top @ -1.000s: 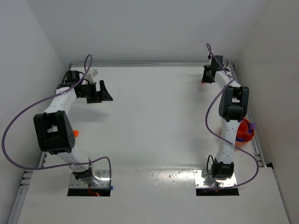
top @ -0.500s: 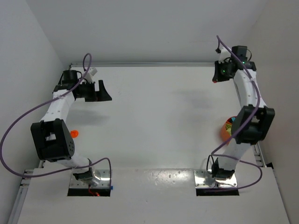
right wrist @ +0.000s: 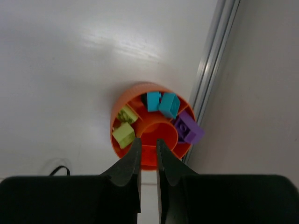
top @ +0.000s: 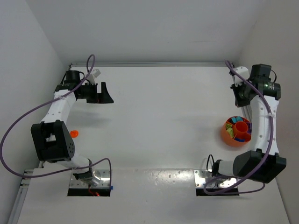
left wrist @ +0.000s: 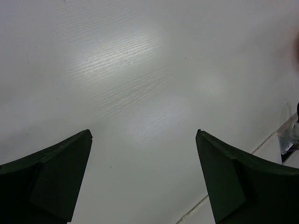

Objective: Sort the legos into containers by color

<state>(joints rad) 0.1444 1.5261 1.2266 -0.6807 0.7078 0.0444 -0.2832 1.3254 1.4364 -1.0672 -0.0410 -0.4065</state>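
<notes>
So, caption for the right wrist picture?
Shut right gripper above the orange divided bowl holding cyan bricks, lime bricks and a purple brick.

Both arms are built of white tubular links joined by chunky black joint housings. In the overhead view the left arm [top: 60,105], toward 9 o'clock, has a large black elbow block [top: 51,142], and a purple cable [top: 11,126] loops wide from its wrist end to its foot. The right arm [top: 264,121], toward 3 o'clock, carries a second purple cable [top: 228,64] and shows a small green light [top: 265,86] on its black wrist unit. Each arm stands on a bare metal base plate [top: 102,176], at 7 and 5 o'clock. The left gripper [left wrist: 144,135] has broad, dark, wedge-shaped fingers [left wrist: 51,182]. The right gripper [right wrist: 148,142] has black fingers [right wrist: 127,170] narrowing to slim tips.
</notes>
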